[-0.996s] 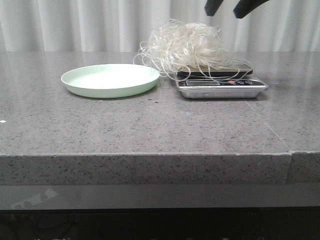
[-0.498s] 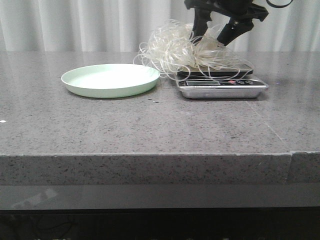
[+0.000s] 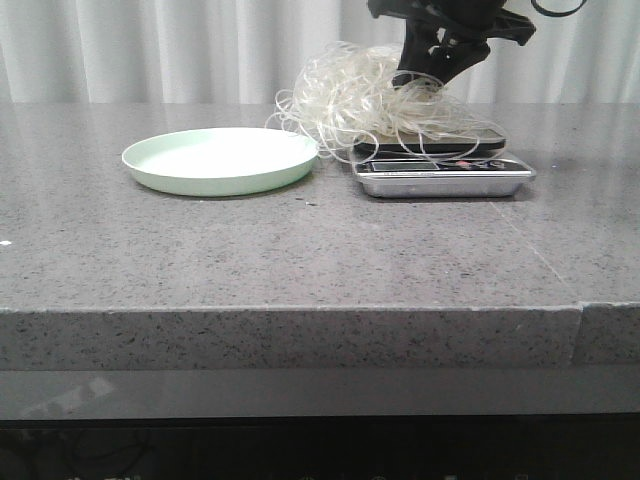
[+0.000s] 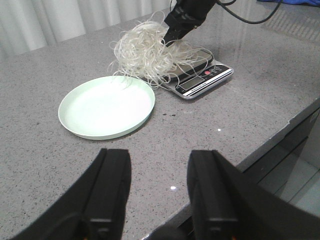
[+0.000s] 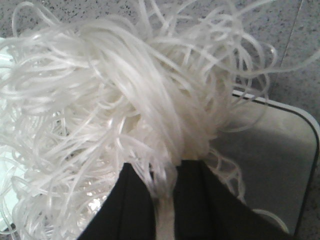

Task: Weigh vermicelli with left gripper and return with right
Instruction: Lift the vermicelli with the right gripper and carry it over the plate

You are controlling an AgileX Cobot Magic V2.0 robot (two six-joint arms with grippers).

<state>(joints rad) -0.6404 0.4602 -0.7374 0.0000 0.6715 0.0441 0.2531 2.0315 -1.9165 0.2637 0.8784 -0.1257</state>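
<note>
Fingers of the left gripper (image 4: 157, 192) hang apart over the near worktop (image 3: 300, 250), holding nothing. Beyond sits the pale green plate (image 3: 220, 160), then the scale (image 3: 445, 172) carrying the vermicelli (image 3: 375, 100), and the right gripper (image 5: 162, 200) is pinched on its strands.
</note>
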